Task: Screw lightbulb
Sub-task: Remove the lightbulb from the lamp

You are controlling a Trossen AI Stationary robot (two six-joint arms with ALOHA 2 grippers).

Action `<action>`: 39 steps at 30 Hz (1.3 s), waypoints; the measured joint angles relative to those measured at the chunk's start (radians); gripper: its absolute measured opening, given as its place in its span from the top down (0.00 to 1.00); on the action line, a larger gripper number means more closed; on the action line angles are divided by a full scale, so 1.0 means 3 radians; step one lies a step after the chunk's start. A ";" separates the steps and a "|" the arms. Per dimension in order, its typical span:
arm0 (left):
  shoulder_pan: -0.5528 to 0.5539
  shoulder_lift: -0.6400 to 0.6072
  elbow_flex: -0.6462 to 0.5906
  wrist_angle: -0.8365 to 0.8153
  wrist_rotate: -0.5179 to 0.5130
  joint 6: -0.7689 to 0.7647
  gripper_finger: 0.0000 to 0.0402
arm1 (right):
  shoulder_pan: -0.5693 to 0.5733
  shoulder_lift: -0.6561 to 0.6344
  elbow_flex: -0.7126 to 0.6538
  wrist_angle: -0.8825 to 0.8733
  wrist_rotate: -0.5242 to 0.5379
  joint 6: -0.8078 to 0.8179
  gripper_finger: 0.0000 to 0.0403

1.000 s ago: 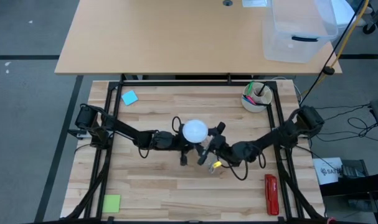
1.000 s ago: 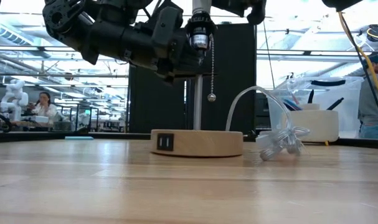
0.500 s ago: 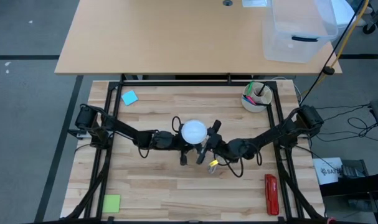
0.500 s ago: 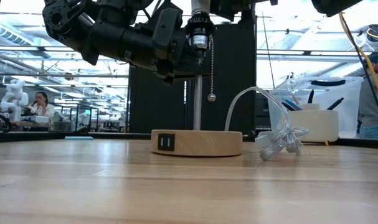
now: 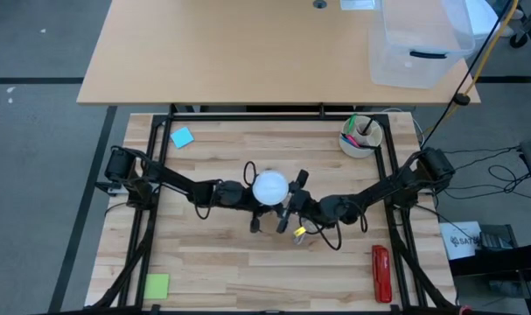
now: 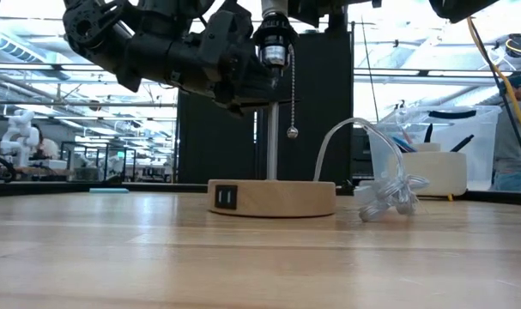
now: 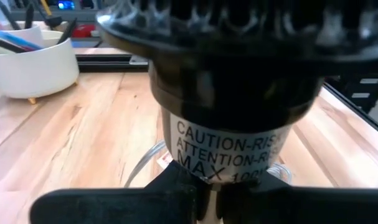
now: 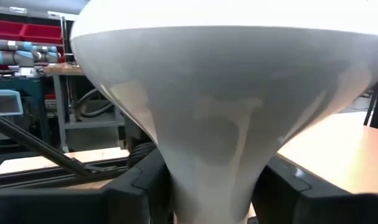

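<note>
A lamp stands mid-table on a round wooden base (image 6: 271, 196). Its thin stem (image 6: 271, 137) carries a black socket (image 7: 232, 93) with a pull chain (image 6: 292, 133). The white lightbulb (image 5: 269, 186) sits upright in the socket, globe up; its screw base is hidden. My left gripper (image 5: 248, 194) reaches in from the table's left and is shut just under the socket. My right gripper (image 5: 291, 203) comes from the right and is shut on the bulb's neck. My left gripper pinches the lamp's stem (image 7: 207, 186) between its two fingers, right below the black socket. The fingers come in nearly level from the table's left, across the stem. The lamp stays upright with its wooden base on the table. My right gripper pinches the bulb's tapering neck (image 8: 207, 168) below the globe, one finger (image 8: 145, 186) on each side. The fingers come roughly level from the table's right. The bulb stands upright on top of the socket.
A white cup of pens (image 5: 359, 136) stands at the far right. A bundle of clear cord (image 6: 384, 193) lies just right of the wooden base. A red tool (image 5: 380, 271), a blue note (image 5: 182, 136) and a green note (image 5: 157, 285) lie near the table's edges.
My right gripper has edged toward the table's left, in on the bulb. The bulb and socket have shifted slightly toward the left. The wooden base has stayed in place.
</note>
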 joint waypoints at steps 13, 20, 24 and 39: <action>0.0005 0.0001 0.0003 0.0003 0.0420 0.0105 0.93 | 0.0024 -0.0211 0.0009 -0.0542 -0.0320 -0.0077 0.60; 0.0004 0.0005 0.0003 -0.0003 0.0619 0.0143 0.93 | 0.0011 -0.0371 0.0010 -0.0895 -0.0642 -0.0050 0.60; 0.0004 0.0004 0.0003 0.0007 0.0727 0.0166 0.93 | -0.0069 -0.0384 0.0010 -0.0931 -0.0953 -0.0052 0.60; 0.0005 0.0004 -0.0003 0.0004 0.1039 0.0290 0.93 | -0.0412 -0.0389 0.0009 -0.0985 -0.2287 -0.0226 0.60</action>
